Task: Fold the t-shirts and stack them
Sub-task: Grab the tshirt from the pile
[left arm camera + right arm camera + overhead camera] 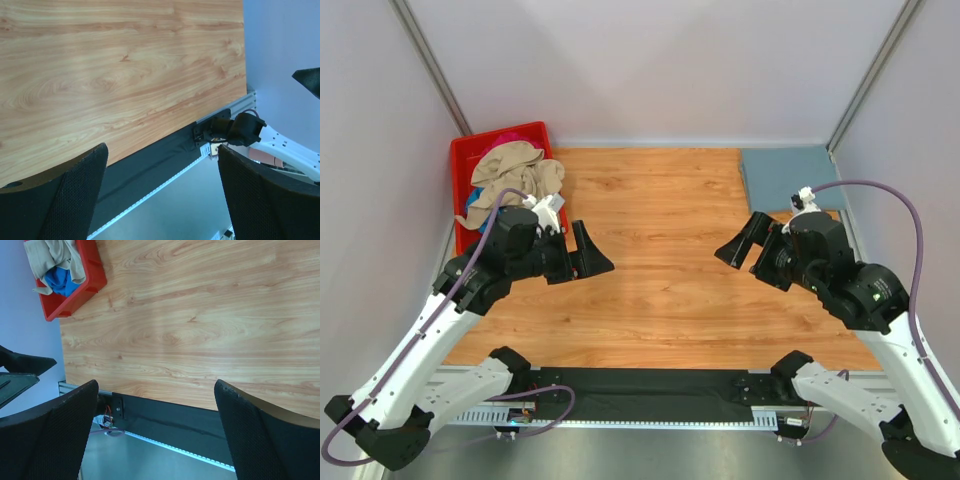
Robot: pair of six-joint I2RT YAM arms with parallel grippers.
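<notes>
A beige t-shirt [515,170] lies crumpled on top of the pile in the red bin [468,150] at the back left, with a bright blue t-shirt [472,203] and a bit of magenta cloth [506,139] showing under it. In the right wrist view the beige shirt [55,255] and the bright blue shirt [62,281] show in the bin [85,290]. A dusty grey-blue t-shirt [787,176] lies folded flat at the back right. My left gripper [588,255] is open and empty above the wood. My right gripper [740,245] is open and empty too.
The wooden table top [660,260] lies between the two arms. A black strip [650,385] runs along its near edge. Grey walls and metal posts close the cell at the back and sides.
</notes>
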